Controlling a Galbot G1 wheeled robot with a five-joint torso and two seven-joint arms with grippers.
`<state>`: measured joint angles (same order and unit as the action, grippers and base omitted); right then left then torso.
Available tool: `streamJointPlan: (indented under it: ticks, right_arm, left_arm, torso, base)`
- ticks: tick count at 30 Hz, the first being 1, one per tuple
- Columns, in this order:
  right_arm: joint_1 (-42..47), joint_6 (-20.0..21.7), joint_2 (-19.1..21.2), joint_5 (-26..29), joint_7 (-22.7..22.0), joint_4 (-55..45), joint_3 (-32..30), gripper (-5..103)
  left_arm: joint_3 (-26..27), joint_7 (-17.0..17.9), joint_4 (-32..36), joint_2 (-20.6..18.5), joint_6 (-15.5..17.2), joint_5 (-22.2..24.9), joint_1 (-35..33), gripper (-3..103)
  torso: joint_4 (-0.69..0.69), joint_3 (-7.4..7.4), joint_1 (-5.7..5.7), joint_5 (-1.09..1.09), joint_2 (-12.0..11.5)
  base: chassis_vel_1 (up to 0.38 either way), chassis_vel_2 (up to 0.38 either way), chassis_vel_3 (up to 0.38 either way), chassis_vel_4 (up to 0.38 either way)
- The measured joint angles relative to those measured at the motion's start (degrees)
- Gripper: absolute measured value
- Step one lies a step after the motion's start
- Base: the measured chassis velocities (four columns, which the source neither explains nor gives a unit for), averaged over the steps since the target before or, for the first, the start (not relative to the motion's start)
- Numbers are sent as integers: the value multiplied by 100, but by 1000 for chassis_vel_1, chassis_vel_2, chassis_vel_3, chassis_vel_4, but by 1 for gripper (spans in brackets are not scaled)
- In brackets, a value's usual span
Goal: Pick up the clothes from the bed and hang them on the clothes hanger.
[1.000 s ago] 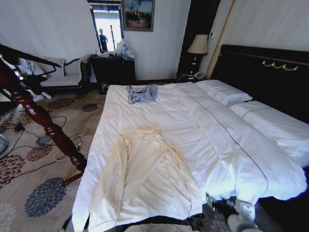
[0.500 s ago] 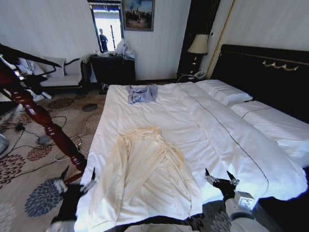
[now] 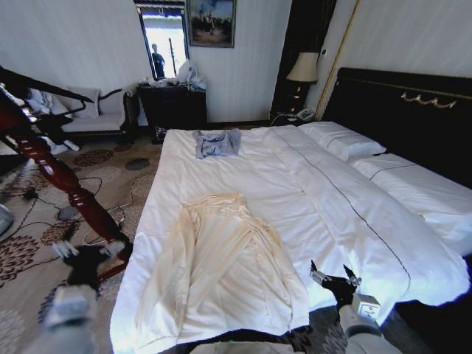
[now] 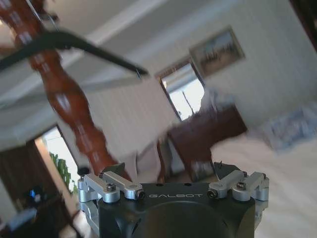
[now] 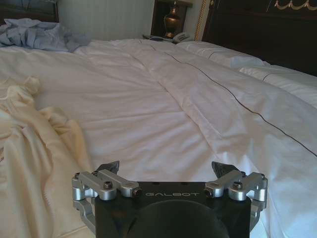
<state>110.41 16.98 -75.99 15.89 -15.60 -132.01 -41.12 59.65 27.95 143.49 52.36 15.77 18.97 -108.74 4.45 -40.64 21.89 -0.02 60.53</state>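
Directly ahead, the bed (image 3: 243,158) stretched away with white sheets and a dark headboard (image 3: 413,110) on its right. The clothes (image 3: 221,269), a cream long-sleeved garment, lay spread flat on the near left part of the mattress, untouched by either claw. A small grey-blue garment (image 3: 217,142) sat crumpled farther up the bed, well apart from it.

The right gripper (image 3: 333,278) hovered at the near right edge of the bed, just beside the cream garment's hem, its fingers spread wide and holding nothing. In the right wrist view the right gripper (image 5: 168,168) pointed across the white duvet (image 5: 188,99), with the cream fabric (image 5: 29,148) off to one side.

The left gripper (image 3: 87,251) was raised over the patterned carpet (image 3: 44,251) beside the bed, near the reddish wooden post (image 3: 66,188), its fingers also wide apart and empty. In the left wrist view, the clothes hanger (image 4: 74,44) appeared as a thin black bar crossing that post (image 4: 74,114).
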Motion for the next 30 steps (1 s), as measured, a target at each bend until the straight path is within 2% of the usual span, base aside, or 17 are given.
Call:
streamJointPlan:
  ticks: [2,3,5,6,7,10,14,15,16,19,21,23,27,30]
  right_arm:
    - [1,1,-39,-47,1,25,15,100]
    - [-5,3,-70,-84,2,46,24,100]
    - [-6,4,-77,-91,2,52,28,100]
    - [-16,13,-101,-129,2,80,45,100]
    - [-19,16,-115,-157,2,99,55,100]
    - [-20,18,-132,-185,2,120,65,100]
    - [-19,21,-193,-267,9,187,111,100]
    - [-19,21,-205,-282,9,199,123,100]
    - [-19,21,-205,-282,9,199,123,100]
    - [-37,27,-238,-319,11,234,154,100]
    - [-37,29,-239,-319,11,236,156,100]
    - [-36,32,-225,-317,12,239,153,100]
    - [-54,34,-215,-296,12,254,144,100]
    - [-67,37,-223,-294,12,270,165,100]
  left_arm:
    - [356,44,-2,-449,91,530,343,100]
    - [558,132,-4,-805,265,916,652,100]
    - [594,152,-5,-884,310,990,726,100]
    - [748,229,-6,-1202,523,1210,1027,100]
    - [840,256,-8,-1340,636,1266,1149,100]
    - [1007,289,-9,-1543,821,1326,1308,100]
    - [1562,495,-13,-1979,1601,1851,1682,100]
    - [1629,554,-14,-2048,1754,1980,1793,100]
    - [1629,554,-14,-2048,1754,1980,1793,100]
    - [1845,741,-13,-2240,2239,2248,2191,100]
    - [1881,785,-14,-2262,2318,2290,2236,100]
    - [2060,905,-14,-2405,2637,2421,2440,100]
    - [2202,907,-13,-2580,2699,2356,2619,100]
    - [2311,458,-161,-2739,2699,1793,2690,100]
  torso:
    - [2,0,0,2,0]
    - [1,0,0,2,0]
    - [2,0,0,1,0]
    - [2,0,0,2,0]
    - [2,0,0,1,0]
    - [1,0,0,2,0]
    - [-1,1,0,2,0]
    - [-1,0,0,2,0]
    - [-1,0,0,2,0]
    - [1,0,0,2,0]
    - [0,0,0,2,0]
    - [0,1,0,2,0]
    - [0,1,0,2,0]
    - [0,1,0,4,0]
  base:
    - [0,0,0,0]
    - [0,0,0,0]
    - [0,0,0,0]
    - [0,0,0,0]
    - [0,0,0,0]
    - [0,0,0,0]
    - [0,0,0,0]
    - [0,0,0,0]
    - [0,0,0,0]
    - [0,0,0,0]
    - [0,0,0,0]
    - [0,0,0,0]
    - [0,0,0,0]
    - [0,0,0,0]
